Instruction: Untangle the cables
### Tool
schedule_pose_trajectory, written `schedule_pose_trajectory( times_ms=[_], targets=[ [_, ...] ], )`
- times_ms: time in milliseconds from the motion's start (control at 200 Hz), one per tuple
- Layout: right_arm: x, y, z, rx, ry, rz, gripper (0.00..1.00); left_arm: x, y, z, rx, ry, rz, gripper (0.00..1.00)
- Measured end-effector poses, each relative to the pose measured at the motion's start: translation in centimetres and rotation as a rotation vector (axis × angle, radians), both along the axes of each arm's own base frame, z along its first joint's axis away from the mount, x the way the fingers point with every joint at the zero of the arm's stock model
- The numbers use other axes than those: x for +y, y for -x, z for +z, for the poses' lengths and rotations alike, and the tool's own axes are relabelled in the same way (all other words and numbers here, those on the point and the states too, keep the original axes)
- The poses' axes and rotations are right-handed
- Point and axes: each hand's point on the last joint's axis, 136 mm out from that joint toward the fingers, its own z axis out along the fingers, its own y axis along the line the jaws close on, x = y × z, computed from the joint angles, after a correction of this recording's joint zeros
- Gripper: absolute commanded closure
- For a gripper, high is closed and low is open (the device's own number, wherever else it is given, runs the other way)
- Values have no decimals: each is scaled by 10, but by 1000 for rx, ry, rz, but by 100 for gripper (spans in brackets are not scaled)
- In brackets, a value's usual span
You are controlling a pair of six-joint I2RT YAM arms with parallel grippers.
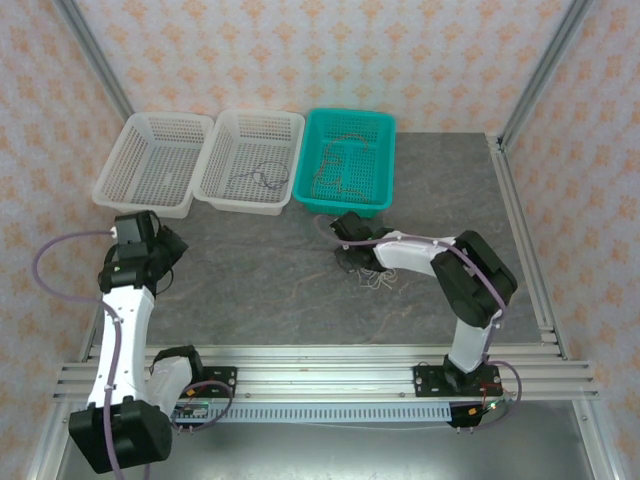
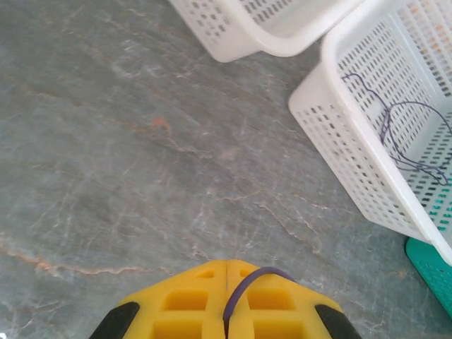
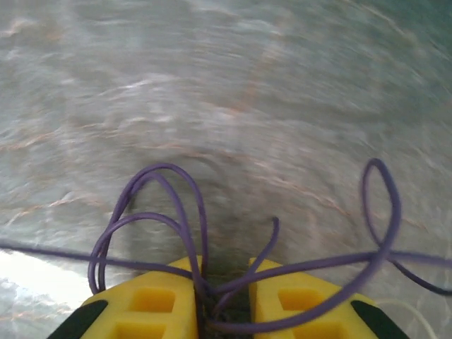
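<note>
Since the purple cable (image 3: 176, 212) lies right at the right claw (image 3: 224, 272), with no reach left to make, the coming move turns on which way to draw it. Seen from the right wrist, the yellow fingers stand part open, with several of its strands lying loose in the narrow slot between them. One long run crosses from 9 o'clock to 3 o'clock, and loose loops rise toward 11 and 2.

From above, the right claw (image 1: 352, 262) sits low over the counter (image 1: 260, 290). A pale wisp of wire (image 1: 381, 282) lies just beside it at 4 o'clock and would likely drag along. The teal basket (image 1: 342, 207), holding a tangle of cables (image 1: 340, 172), stands near at 12 o'clock. The middle white basket (image 1: 245, 205), with one purple wire (image 1: 262, 176) in it, is at 10 o'clock.

The left claw (image 2: 226, 267) is well apart at 9 o'clock and pressed shut. A short purple strand (image 2: 247, 282) arcs out of its seam, seemingly pinched. Nothing stands between the right claw and either basket, so a lift toward 10 o'clock looks open; snagging loops are the risk.
</note>
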Motion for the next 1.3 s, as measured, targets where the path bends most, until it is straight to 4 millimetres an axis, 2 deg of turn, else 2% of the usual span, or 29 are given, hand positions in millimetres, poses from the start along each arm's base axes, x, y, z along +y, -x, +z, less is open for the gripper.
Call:
schedule_pose_trajectory(
  times_ms=[80, 260, 380, 495, 571, 611, 681, 731, 796, 851, 981, 1041, 1166, 1221, 1296],
  targets=[
    [-18, 1, 2, 9, -56, -119, 78, -2, 6, -4, 16, 46, -5, 100],
    [-64, 4, 8, 28, -244, -403, 70, -5, 15, -10, 44, 110, -20, 100],
    [-117, 12, -2, 54, -330, -662, 67, 21, 23, -10, 49, 85, 78, 100],
    [-134, 10, 3, 52, -428, -810, 67, 38, 30, -12, 57, 80, 139, 100],
    [-145, 12, 4, 51, -453, -874, 67, 40, 31, -14, 60, 88, 143, 100],
    [-149, 13, 4, 52, -455, -895, 72, 40, 30, -14, 57, 96, 134, 100],
    [-152, 13, 5, 49, -455, -907, 89, 37, 26, -19, 48, 118, 113, 100],
    [-153, 13, 6, 47, -460, -909, 98, 33, 22, -25, 37, 139, 88, 100],
    [-151, 11, 11, 44, -482, -887, 100, 19, 17, -35, 28, 165, 27, 100],
    [-145, 10, 16, 40, -516, -859, 100, -3, 10, -42, 28, 173, -64, 94],
    [-128, 4, 35, 16, -590, -750, 100, -78, -4, -45, 1, 131, -347, 66],
    [-121, 3, 43, 6, -613, -695, 100, -102, -5, -46, -27, 116, -425, 54],
    [-102, 5, 66, -17, -658, -559, 100, -123, -6, -48, -63, 84, -490, 42],
    [-91, 8, 79, -38, -676, -483, 100, -133, -8, -40, -104, 53, -537, 39],
    [-76, 11, 101, -77, -697, -375, 100, -151, -12, -20, -190, 4, -628, 37]
  ],
)
